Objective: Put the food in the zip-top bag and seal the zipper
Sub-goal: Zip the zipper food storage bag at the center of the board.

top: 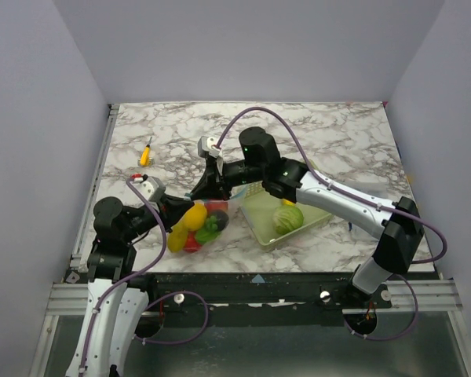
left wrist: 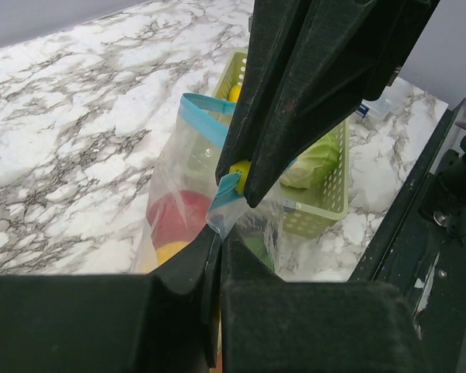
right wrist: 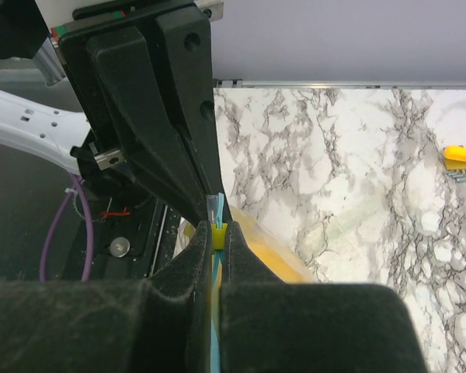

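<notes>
The zip-top bag (top: 198,229) lies at the table's front with red (left wrist: 175,217), yellow (left wrist: 167,250) and green (left wrist: 262,247) food inside. Its light-blue zipper (left wrist: 199,113) runs along the raised mouth. My left gripper (left wrist: 220,235) is shut on the bag's clear corner just below the strip's end; it also shows in the top view (top: 182,207). My right gripper (right wrist: 219,238) is shut on the zipper's small yellow slider (right wrist: 219,232), right against the left fingers, and reaches in from the right in the top view (top: 198,191).
A yellow-green mesh basket (top: 259,214) stands right of the bag and holds a green cabbage-like toy (top: 288,217). A small yellow-orange object (top: 145,153) lies at the back left of the marble table. The table's front edge and rail are just below the bag.
</notes>
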{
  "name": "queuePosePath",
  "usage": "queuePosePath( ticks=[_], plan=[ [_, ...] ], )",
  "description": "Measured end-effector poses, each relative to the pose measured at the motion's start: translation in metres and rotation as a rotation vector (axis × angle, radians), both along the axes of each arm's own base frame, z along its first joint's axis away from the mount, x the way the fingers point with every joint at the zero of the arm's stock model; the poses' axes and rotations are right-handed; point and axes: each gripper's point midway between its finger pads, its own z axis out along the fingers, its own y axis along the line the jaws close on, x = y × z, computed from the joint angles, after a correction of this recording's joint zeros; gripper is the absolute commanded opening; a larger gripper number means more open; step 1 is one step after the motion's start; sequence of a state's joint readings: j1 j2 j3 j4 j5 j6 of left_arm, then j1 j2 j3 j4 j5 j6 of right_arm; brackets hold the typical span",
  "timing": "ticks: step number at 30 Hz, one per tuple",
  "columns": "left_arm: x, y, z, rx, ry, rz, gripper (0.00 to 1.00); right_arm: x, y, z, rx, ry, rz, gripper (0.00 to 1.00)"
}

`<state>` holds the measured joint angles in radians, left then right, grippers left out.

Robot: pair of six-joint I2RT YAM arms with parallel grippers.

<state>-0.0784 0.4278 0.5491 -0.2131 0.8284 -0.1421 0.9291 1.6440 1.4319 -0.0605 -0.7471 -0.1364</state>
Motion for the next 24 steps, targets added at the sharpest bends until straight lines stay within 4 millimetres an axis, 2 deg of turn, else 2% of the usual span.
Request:
queuePosePath(
  ticks=[5,13,19,24],
  plan=[
    [-0.002,-0.002,0.006,0.009,-0.014,-0.024,0.00,0.000,-0.001,0.008,-0.001,-0.001,0.001,0.00],
    [-0.006,0.000,0.014,0.003,-0.050,-0.006,0.00,0.005,-0.008,0.003,-0.014,-0.006,-0.006,0.00],
    [-0.006,0.000,0.014,0.001,-0.048,-0.007,0.00,0.002,-0.019,0.002,-0.014,-0.005,-0.015,0.00],
    [-0.008,-0.001,0.014,0.000,-0.050,-0.013,0.00,0.002,-0.022,0.000,-0.018,0.000,-0.018,0.01]
  ],
)
